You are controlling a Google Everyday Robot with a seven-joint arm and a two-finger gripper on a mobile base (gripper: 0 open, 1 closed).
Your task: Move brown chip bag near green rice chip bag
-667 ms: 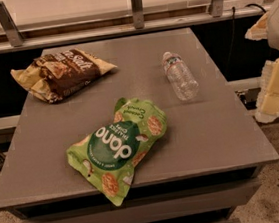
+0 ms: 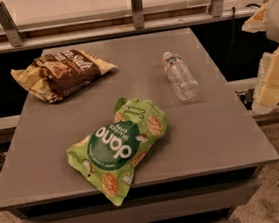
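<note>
The brown chip bag [image 2: 60,73], dark brown and pale yellow with white script, lies at the table's far left. The green rice chip bag [image 2: 119,148], bright green with a dark circle and "dang" lettering, lies at the front middle and hangs slightly over the front edge. The two bags are well apart. My gripper [image 2: 272,79] shows as cream-coloured parts at the right edge of the view, beyond the table's right side and away from both bags.
A clear plastic water bottle [image 2: 180,75] lies on its side at the table's right middle. The grey table [image 2: 217,135] has a metal rail [image 2: 137,5] and a ledge behind it. The floor shows at the lower right.
</note>
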